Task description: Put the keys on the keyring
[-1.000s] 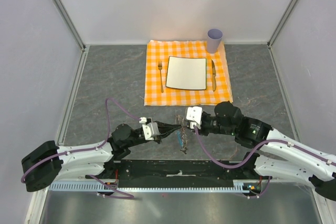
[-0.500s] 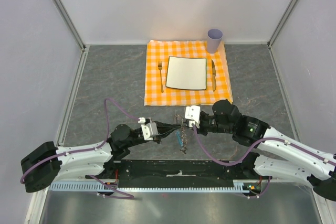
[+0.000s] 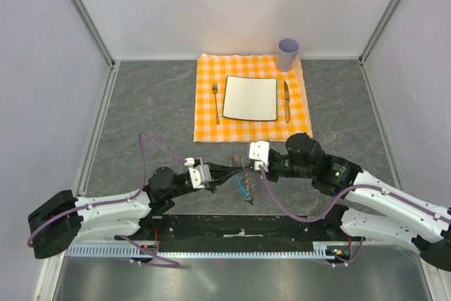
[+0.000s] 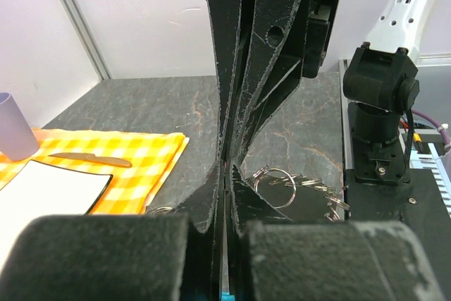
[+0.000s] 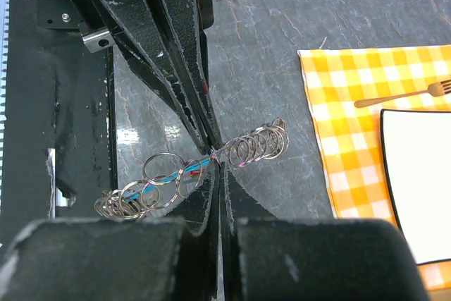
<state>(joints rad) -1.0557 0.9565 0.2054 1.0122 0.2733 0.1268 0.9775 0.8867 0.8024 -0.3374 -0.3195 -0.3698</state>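
Observation:
The keyring [image 5: 257, 144] is a silvery chain of rings held up above the grey table, with a blue tab [image 5: 184, 169] among its rings. A small red bit beside the tab is a thin strip [image 5: 193, 173]. My right gripper [image 5: 218, 166] is shut on the chain near its middle. My left gripper [image 4: 226, 174] is shut too, with a thin strip of the keyring between its pads and loose rings [image 4: 276, 185] just to its right. In the top view the left gripper [image 3: 235, 172] and right gripper [image 3: 246, 167] meet tip to tip over the keyring [image 3: 244, 187].
An orange checked cloth [image 3: 208, 129] lies behind the grippers with a white plate [image 3: 250, 98], a fork [image 3: 215, 101] and a knife [image 3: 287, 100] on it. A purple cup [image 3: 287, 53] stands at its far right corner. The black base rail [image 3: 239, 227] runs just in front.
My right gripper has closed its jaws onto the chain and edged slightly left. The left gripper has stayed shut and in place.

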